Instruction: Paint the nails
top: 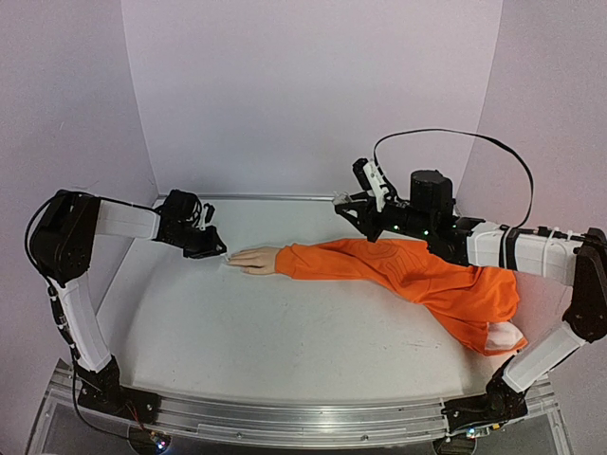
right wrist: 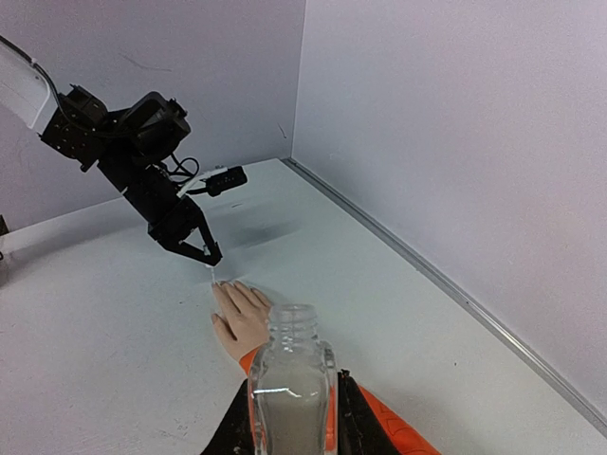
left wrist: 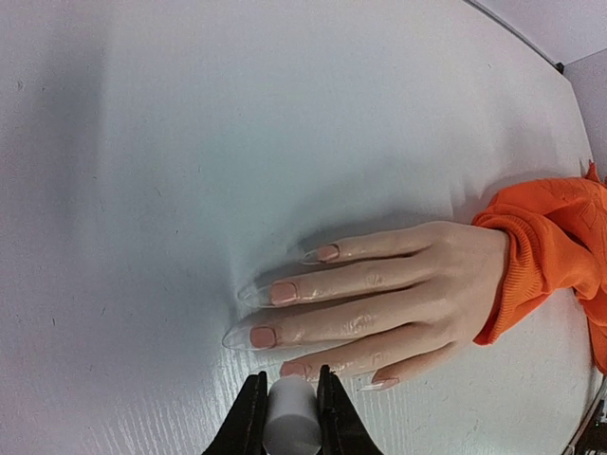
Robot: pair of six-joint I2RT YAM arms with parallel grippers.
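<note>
The pale mannequin hand (top: 254, 259) lies flat on the table, sticking out of the orange sleeve (top: 417, 275). Its nails (left wrist: 283, 292) show long and clear with pinkish bases in the left wrist view. My left gripper (top: 216, 252) is shut on a white cylindrical brush cap (left wrist: 289, 417), right at the fingertips, over the index finger's nail (left wrist: 294, 368). My right gripper (top: 346, 204) is shut on the small clear open bottle (right wrist: 289, 389), held above the sleeve. The hand (right wrist: 239, 318) shows beyond the bottle.
White walls close the table on the left, back and right. A metal strip (right wrist: 446, 289) runs along the back edge. The sleeve's bulk (top: 479, 313) lies near the right arm. A black cable (top: 455, 137) loops above the right wrist.
</note>
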